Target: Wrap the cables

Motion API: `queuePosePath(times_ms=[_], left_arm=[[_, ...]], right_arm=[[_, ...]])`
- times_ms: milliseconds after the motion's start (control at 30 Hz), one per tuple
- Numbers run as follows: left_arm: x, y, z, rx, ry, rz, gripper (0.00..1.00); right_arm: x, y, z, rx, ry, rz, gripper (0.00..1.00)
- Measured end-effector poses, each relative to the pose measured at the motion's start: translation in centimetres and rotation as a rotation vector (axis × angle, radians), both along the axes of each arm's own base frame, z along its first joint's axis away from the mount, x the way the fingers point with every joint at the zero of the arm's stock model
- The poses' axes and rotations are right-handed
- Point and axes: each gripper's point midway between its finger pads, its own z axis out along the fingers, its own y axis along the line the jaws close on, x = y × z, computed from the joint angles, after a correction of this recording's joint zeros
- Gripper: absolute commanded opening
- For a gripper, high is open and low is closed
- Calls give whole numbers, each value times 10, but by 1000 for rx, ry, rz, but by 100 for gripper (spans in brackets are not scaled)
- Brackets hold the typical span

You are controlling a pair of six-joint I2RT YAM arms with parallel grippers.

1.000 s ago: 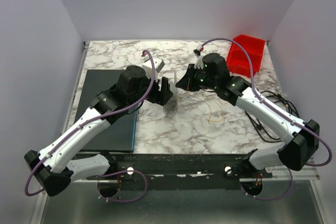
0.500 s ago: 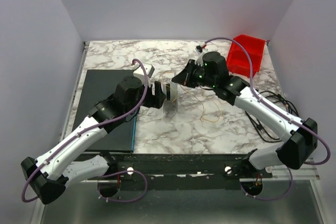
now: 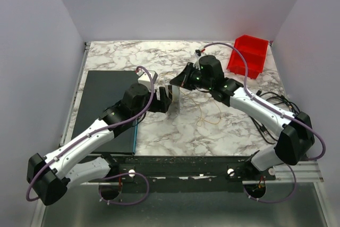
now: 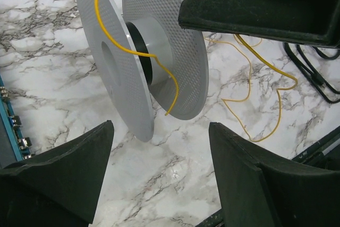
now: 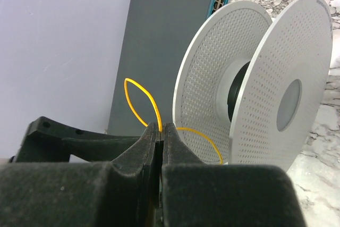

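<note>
The cable is a thin yellow-orange wire. One end loops through a grey perforated spool (image 4: 141,57) standing on its edge on the marble table; the rest curls loosely on the table (image 3: 204,116) (image 4: 249,97). The spool also shows in the top view (image 3: 176,98) and the right wrist view (image 5: 265,89). My right gripper (image 5: 161,129) (image 3: 179,81) is shut on the wire (image 5: 141,99) just behind the spool. My left gripper (image 4: 159,150) (image 3: 163,99) is open and empty, its fingers on the near-left side of the spool without touching it.
A dark grey flat box (image 3: 106,107) (image 5: 159,35) lies left of the spool. A red bin (image 3: 247,55) stands at the back right. Thicker black cords (image 3: 273,115) (image 4: 313,75) lie along the right edge.
My right gripper has moved left with the wire, up to the spool. The loose wire loop on the table has slid left. My left gripper has drawn back slightly toward the near side.
</note>
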Motion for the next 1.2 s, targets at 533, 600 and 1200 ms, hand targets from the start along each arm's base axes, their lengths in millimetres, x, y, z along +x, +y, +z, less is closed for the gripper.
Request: queuePosePath(times_ms=[533, 600, 1200], left_arm=[[24, -19, -39, 38, 26, 78, 76], [26, -20, -46, 57, 31, 92, 76], [35, -29, -65, 119, 38, 190, 68]], right_arm=[[4, 8, -7, 33, 22, -7, 1], [4, 8, -7, 33, 23, -5, 1], [1, 9, -11, 31, 30, 4, 1]])
